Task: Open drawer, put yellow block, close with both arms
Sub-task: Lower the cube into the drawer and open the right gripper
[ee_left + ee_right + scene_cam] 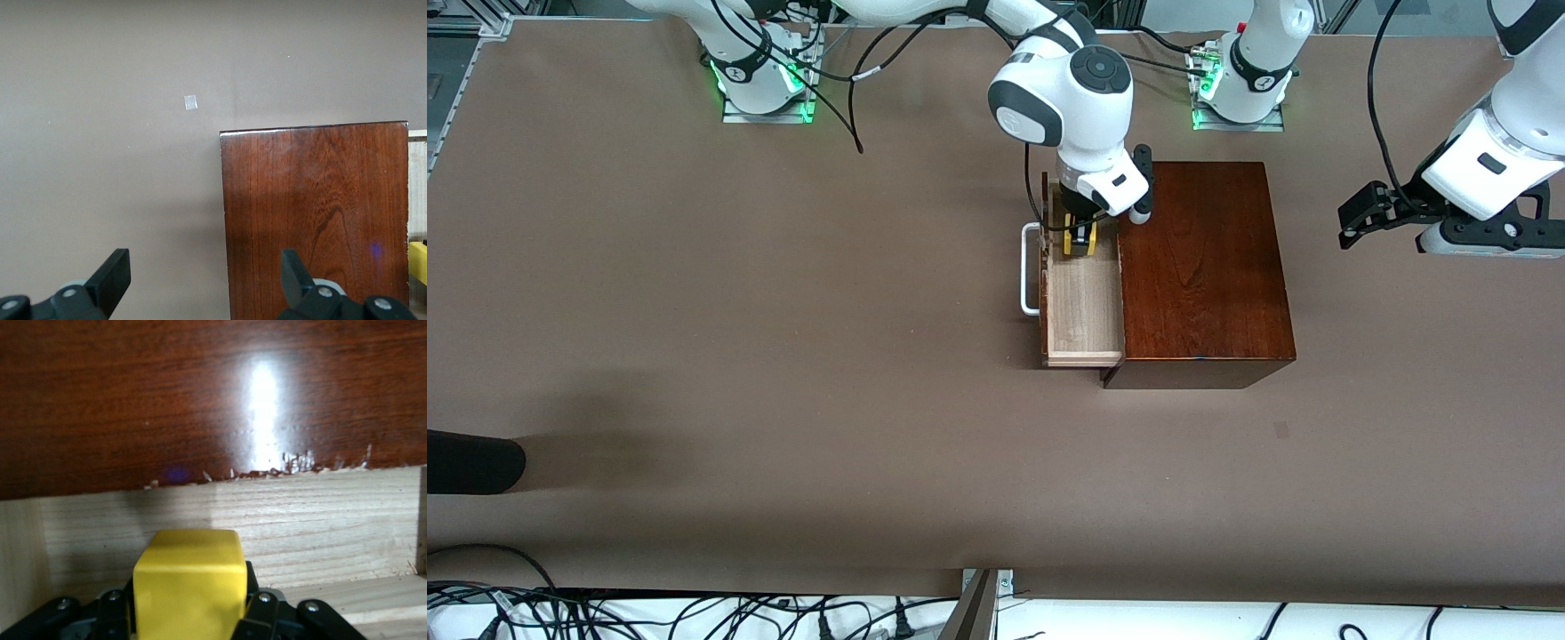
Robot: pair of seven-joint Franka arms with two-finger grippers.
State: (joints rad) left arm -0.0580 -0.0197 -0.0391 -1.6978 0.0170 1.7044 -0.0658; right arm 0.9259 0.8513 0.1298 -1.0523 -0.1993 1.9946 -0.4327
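Just right of centre in the upper half of the front view, the right gripper (1083, 238) hangs inside the pulled-out pale wood drawer (1083, 307) with the white U-shaped handle, clenched on the small bright yellow block (1082, 241), so the placing step looks to be in hand. The left gripper (1356, 220) waits at the right edge of the frame, fingers spread and empty, off the glossy dark mahogany box (1199, 258) toward the left arm's end of the brown table (783, 338). The next move likely calls for releasing the block onto the tray floor and lifting clear before both arms push the drawer shut.
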